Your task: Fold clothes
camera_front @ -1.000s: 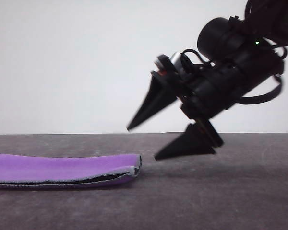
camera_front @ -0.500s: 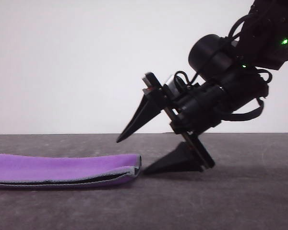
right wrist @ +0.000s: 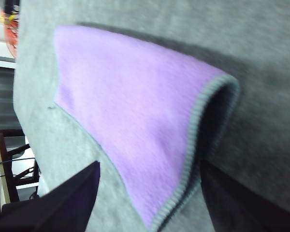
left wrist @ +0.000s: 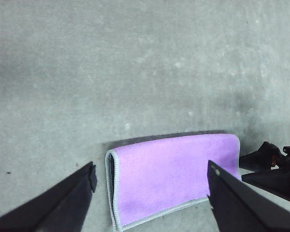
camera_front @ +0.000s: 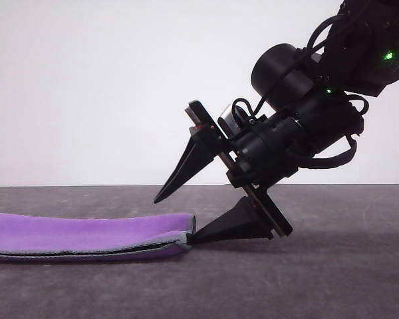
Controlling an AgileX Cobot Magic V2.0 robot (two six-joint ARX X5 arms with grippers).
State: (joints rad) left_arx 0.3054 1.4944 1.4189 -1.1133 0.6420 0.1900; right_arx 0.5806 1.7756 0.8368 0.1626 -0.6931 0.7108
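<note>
i see my right gripper (camera_front: 171, 218) gaping, lower finger tip at the stitched grey edge of the folded plush purple cloth (camera_front: 86, 234) on bare grey table (camera_front: 332, 279), left gripper (left wrist: 150, 193) spread above it.

Cloth (camera_front: 86, 234): bright purple face, grey stitched edge, dark inner face.
Right gripper (camera_front: 173, 219): black.
Left gripper (left wrist: 150, 193): black.
Table (camera_front: 332, 279): mottled grey.
Wall (camera_front: 86, 86): white.

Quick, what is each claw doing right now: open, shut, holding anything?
Left gripper: open, above the cloth, holding nothing.
Right gripper: open, lower finger at the cloth's end on the table, nothing gripped.
</note>
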